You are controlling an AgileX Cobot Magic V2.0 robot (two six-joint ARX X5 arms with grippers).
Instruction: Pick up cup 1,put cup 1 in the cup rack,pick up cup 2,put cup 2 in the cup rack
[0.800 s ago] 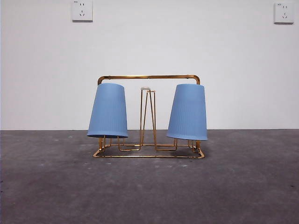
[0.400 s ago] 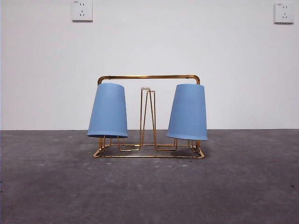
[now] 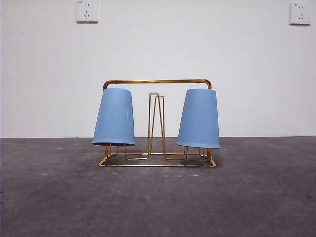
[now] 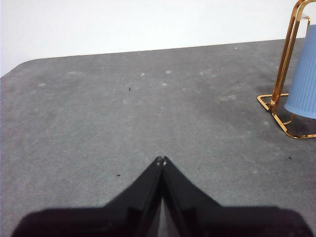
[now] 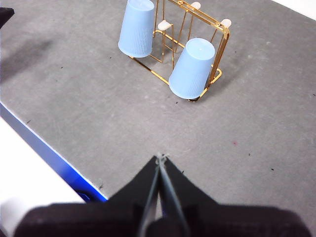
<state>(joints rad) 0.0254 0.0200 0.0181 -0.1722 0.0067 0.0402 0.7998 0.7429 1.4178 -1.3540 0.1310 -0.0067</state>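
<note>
We count two blue cups, one (image 3: 114,117) and another (image 3: 198,118), and one gold cup rack (image 3: 157,82). We see two wall sockets, one (image 3: 87,11) and the other (image 3: 300,13). We count two grippers, left gripper (image 4: 161,160) and right gripper (image 5: 161,157).

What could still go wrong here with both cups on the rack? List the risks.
1. Both blue cups, one and the other, hang tilted upside down on the pegs of the gold rack; a knock might tip one off.
2. The rack is thin wire and looks light, so a bump from an arm might slide it.
3. The left gripper and right gripper are shut and clear of the rack; a careless move back could clip it.
</note>
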